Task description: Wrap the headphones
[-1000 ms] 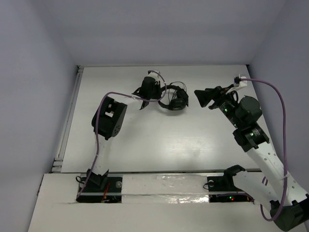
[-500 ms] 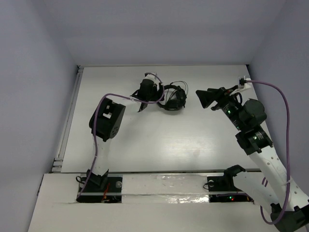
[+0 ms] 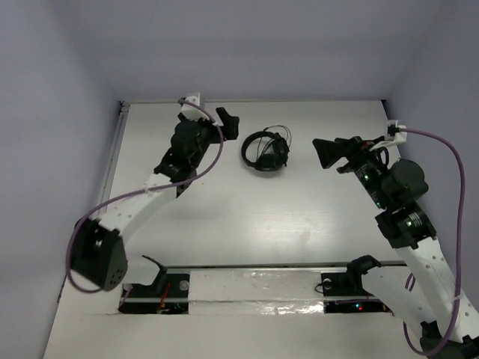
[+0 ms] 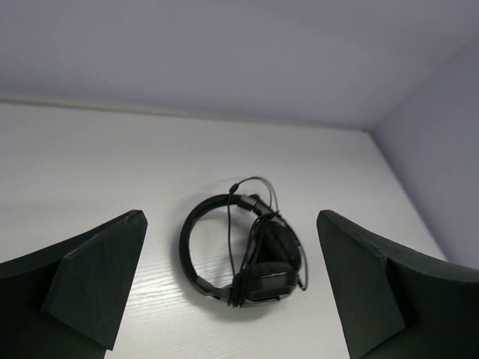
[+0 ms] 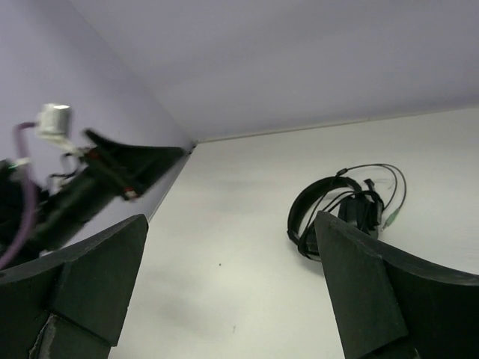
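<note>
The headphones lie flat on the worktop toward its far side, the thin cord looped loosely across headband and earcups. My left fingers hang spread and empty to their left, my right fingers equally wide apart to their right, neither touching them

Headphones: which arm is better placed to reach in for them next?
Left, probably. In the left wrist view the headphones lie centred between the fingers of the open left tool, straight ahead. The right tool, also open, sees them off to one side. Neither touches them.
</note>
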